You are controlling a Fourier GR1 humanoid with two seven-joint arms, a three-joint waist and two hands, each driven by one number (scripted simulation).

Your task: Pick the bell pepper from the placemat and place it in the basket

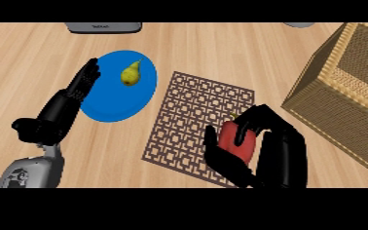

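Red bell pepper (237, 140) sits gripped in the right hand (277, 148), fingers curled round it, over the placemat (197, 112). Carrying to the wicker basket (338, 83) at two o'clock remains. Left hand (61, 109) rests with fingers straight at nine o'clock.

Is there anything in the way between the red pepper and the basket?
Nothing visible. The right hand is curled round the pepper over the placemat. Between it and the basket at the right only bare counter shows. The pear on the blue plate lies on the other side.
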